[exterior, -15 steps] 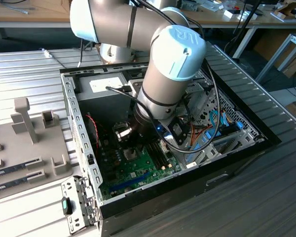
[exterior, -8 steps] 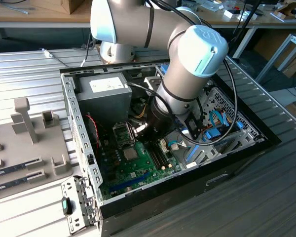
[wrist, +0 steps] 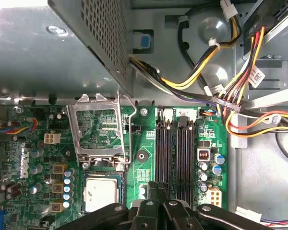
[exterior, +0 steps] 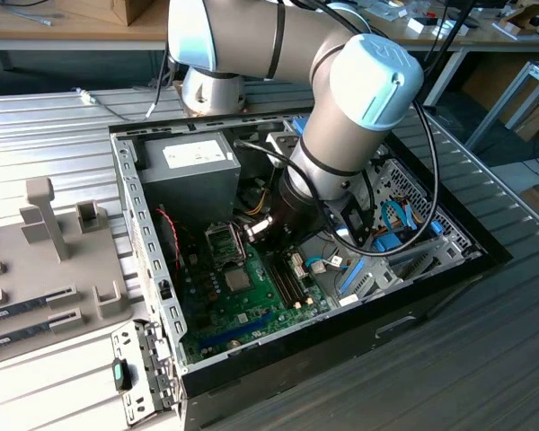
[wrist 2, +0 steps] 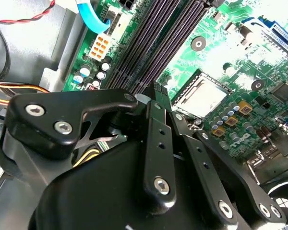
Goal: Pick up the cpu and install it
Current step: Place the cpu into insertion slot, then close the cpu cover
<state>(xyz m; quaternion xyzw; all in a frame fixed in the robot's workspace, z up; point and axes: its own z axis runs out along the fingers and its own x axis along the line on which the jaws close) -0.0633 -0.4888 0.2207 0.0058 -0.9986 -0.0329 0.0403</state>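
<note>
The cpu [wrist: 102, 194] is a silver-grey square lying flat in its socket on the green motherboard [wrist: 146, 139]; it also shows in the second wrist view as the cpu [wrist 2: 201, 98] and in the exterior view as the cpu [exterior: 238, 278]. The silver metal socket frame [wrist: 96, 127] stands hinged open beside it, toward the power supply. My gripper [wrist: 157, 189] hangs over the memory slots [wrist: 175, 148], just beside the socket. Its black fingers sit pressed together with nothing between them. The gripper [wrist 2: 156, 91] does not touch the cpu. In the exterior view the gripper [exterior: 256, 232] is inside the case.
The grey power supply [exterior: 189, 166] and a bundle of coloured cables [wrist: 230, 96] crowd the space around the socket. Case walls [exterior: 139, 233] enclose the board. Grey fixtures [exterior: 45, 215] stand on the table at the exterior view's left.
</note>
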